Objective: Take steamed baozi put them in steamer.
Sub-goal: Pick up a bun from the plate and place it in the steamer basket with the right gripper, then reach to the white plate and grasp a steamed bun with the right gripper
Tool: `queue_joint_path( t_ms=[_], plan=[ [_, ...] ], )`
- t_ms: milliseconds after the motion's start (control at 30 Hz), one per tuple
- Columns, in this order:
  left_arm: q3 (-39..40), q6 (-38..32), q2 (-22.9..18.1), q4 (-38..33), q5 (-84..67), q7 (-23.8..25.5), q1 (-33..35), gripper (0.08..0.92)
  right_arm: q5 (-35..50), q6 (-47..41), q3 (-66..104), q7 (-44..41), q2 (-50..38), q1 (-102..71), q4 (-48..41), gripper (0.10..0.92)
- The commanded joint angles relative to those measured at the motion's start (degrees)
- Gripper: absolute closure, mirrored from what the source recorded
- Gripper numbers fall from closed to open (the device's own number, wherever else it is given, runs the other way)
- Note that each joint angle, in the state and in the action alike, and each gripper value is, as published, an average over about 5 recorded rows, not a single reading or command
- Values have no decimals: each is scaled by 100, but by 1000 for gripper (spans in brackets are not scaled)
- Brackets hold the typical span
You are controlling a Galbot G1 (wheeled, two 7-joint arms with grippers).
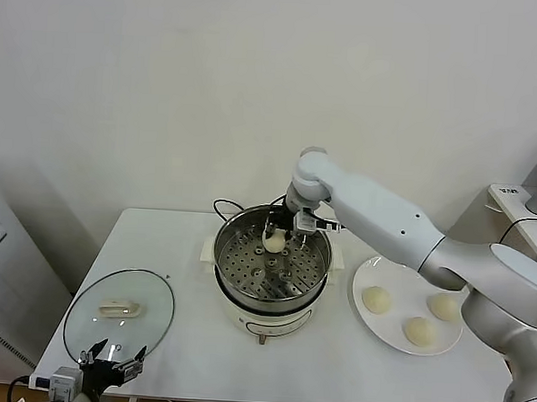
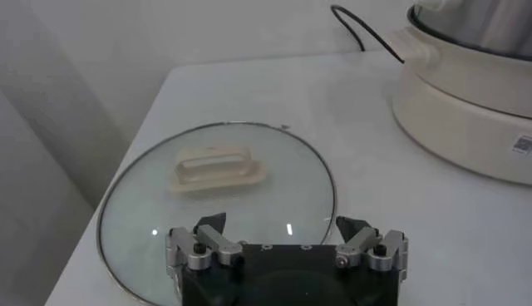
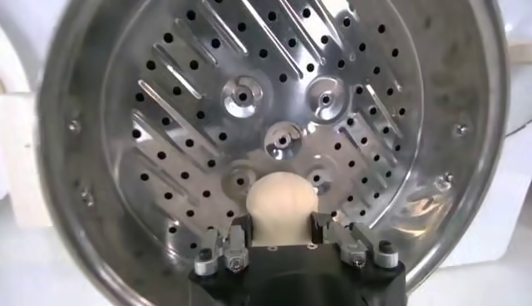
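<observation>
Four baozi are in view. One baozi [image 1: 273, 242] is between the opening fingers of the right gripper [image 1: 276, 234], which hangs over the far part of the steamer [image 1: 270, 271] — the bun sits above the perforated tray [image 3: 274, 108], and whether it touches the tray cannot be told. In the right wrist view the same bun [image 3: 283, 206] fills the gap between the two fingers.

The other three baozi [image 1: 376, 299] [image 1: 419, 330] [image 1: 443, 306] lie on one white plate [image 1: 365, 274], just beside the steamer on the robot's right.

One glass lid [image 1: 82, 326] with a white handle [image 1: 120, 309] lies flat on the table [image 1: 179, 358] on the robot's left, well apart from the steamer.

The left gripper [image 1: 109, 361] sits parked at the near edge of the table, next to the lid — its fingers stand spread, holding nothing.

One black cord [image 1: 225, 206] runs behind the steamer.
</observation>
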Motion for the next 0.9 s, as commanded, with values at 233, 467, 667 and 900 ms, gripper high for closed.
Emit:
queue_joint_path(
  t_ms=[233, 467, 667, 900],
  plan=[
    [5, -28, -11, -6, 2, 1, 31, 177, -248, 279, 162, 12, 71, -80, -90, 327],
    [7, -24, -28, -54, 1, 1, 57, 177, 1811, 69, -303, -456, -380, 805, -45, 207],
    [33, -20, -33, -91, 9, 5, 61, 177, 4322, -1598, -1519, -1036, -1158, 2080, 24, 203],
    [51, -49, 1, -120, 3, 12, 105, 177, 5782, -3750, -2847, -1597, -1893, 2864, -19, 203]
  ],
)
